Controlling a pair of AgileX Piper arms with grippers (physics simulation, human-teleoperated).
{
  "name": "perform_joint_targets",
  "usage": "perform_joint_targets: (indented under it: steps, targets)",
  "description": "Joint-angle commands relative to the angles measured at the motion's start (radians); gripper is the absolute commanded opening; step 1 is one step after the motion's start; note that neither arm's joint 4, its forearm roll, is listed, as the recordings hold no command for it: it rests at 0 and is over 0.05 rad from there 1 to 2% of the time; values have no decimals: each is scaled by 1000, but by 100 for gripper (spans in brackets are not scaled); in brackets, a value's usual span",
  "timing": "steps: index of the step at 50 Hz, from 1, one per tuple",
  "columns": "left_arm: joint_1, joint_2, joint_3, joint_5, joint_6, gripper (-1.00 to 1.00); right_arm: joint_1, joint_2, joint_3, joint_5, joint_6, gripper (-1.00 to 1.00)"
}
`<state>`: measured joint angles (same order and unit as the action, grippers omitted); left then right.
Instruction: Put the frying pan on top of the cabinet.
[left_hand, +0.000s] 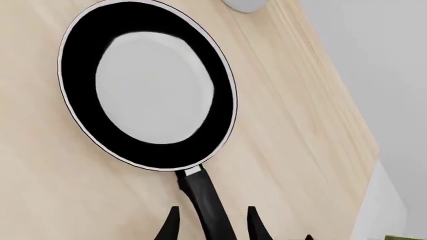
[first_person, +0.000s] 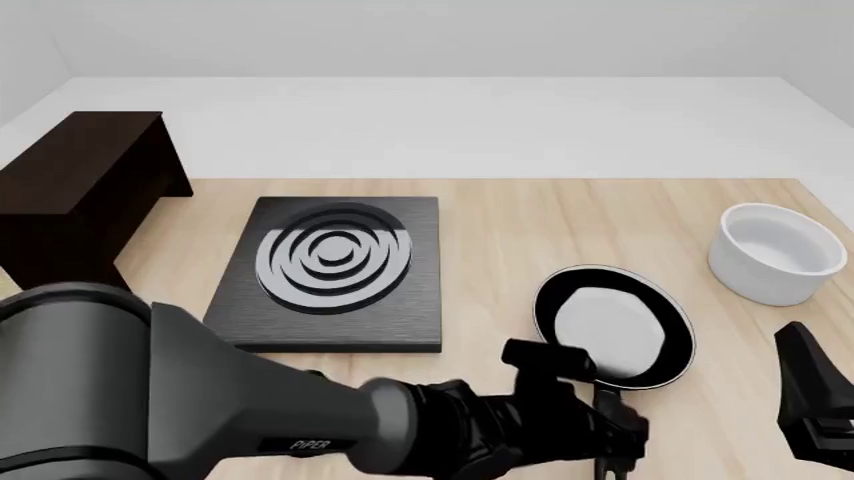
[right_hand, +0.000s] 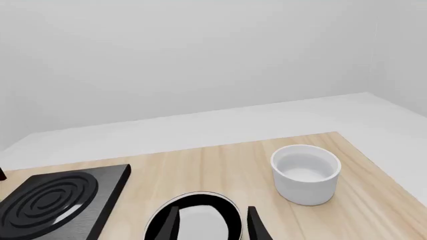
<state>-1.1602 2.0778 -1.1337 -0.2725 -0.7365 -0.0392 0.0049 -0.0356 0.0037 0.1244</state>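
Early stage: frying pan (first_person: 614, 336) flat on the bench (first_person: 534, 220) near right of the burner plate (first_person: 340, 270), left end effector (left_hand: 212, 225) fingers apart straddling its handle, unclamped; right end effector (right_hand: 212, 224) apart, idle; lift and carry to the cabinet (first_person: 74, 190) remain.

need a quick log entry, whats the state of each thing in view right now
frying pan: flat on the table, empty, handle between the left claw's fingers
cabinet: nothing on top
burner plate: flat on the table, bare
white bowl: upright, empty
left claw: open, straddling the pan handle
right claw: open, holding nothing
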Motion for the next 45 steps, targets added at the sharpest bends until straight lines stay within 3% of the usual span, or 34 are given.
perform_joint_targets:
  steps: [1,36,37,45]
  targets:
    - [-16,22,-19,7,2,100,-1,-1,4,-5,3,100]
    - [-27,83,-55,8,10,100,-8,-5,20,-22,21,100]
    - [-15,75,-49,11,24,-100,-8,-5,20,-22,21,100]
    - [-2,49,-36,10,62,-100,-6,-4,16,-17,17,100]
